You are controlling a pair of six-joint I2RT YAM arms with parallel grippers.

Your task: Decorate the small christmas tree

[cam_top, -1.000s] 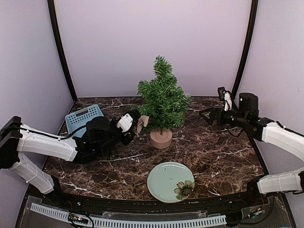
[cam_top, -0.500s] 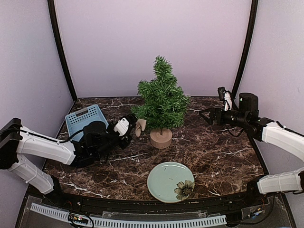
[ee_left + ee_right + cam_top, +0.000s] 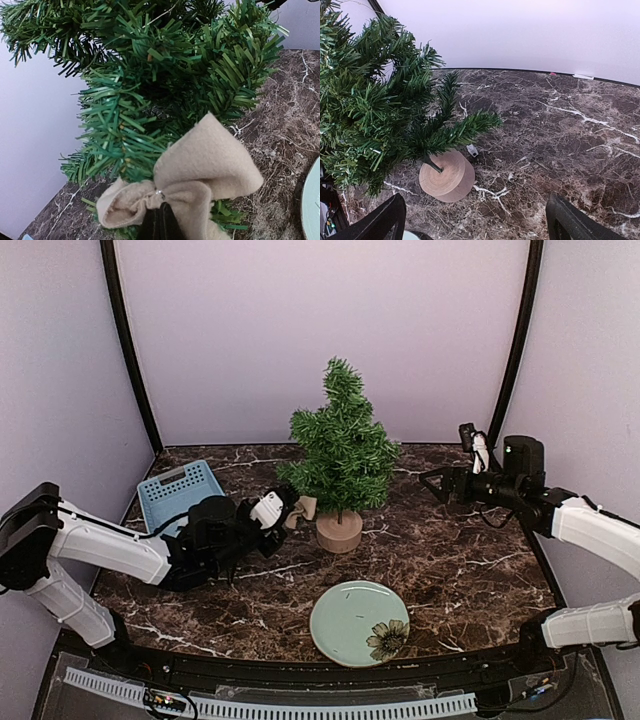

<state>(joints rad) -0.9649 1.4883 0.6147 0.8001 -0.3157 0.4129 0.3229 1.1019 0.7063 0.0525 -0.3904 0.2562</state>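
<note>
Centre frame, the small christmas tree (image 3: 343, 445) stands on the table (image 3: 460, 570). Just left of it is the left gripper (image 3: 288, 513), with a bow (image 3: 303, 506) right against the lower branches. The basket (image 3: 175, 490) is further left, behind that arm. The plate (image 3: 358, 623) lies in front of the tree, lower centre. The right gripper (image 3: 432, 483) is off to the right, well apart from the tree.

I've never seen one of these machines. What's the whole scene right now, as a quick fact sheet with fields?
tree: small christmas tree upright on its wooden stump, mid marble table
left claw: shut on beige bow, held at the tree's lower branches
right claw: open, holding nothing, out to the tree's right
basket: blue, back left
plate: green with a flower print, in front of the tree
</note>
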